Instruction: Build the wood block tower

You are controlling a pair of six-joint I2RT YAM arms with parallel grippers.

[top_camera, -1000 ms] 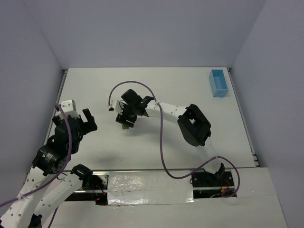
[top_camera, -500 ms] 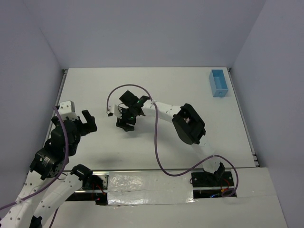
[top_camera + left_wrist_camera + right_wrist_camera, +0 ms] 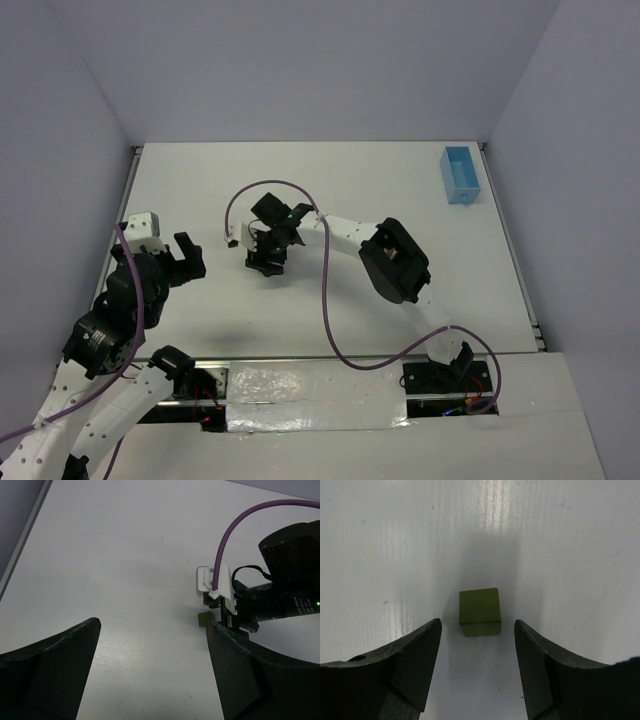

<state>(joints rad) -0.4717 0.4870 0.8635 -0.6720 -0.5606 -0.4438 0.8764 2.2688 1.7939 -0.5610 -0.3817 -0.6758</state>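
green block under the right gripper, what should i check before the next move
1. green block centred between the right gripper fingers: ok.
2. Right jaws open, with a gap on either side of the block: ok.
3. Block lying flat on the table: ok, as far as the right wrist view shows.
4. left gripper open, empty and off to the side: ok.
5. Placement spot: cannot tell, nothing to stack on shows.

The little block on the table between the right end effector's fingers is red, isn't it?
Not red: the block is olive green. The right wrist view shows it on the table between the open fingers of the right end effector, touching neither.
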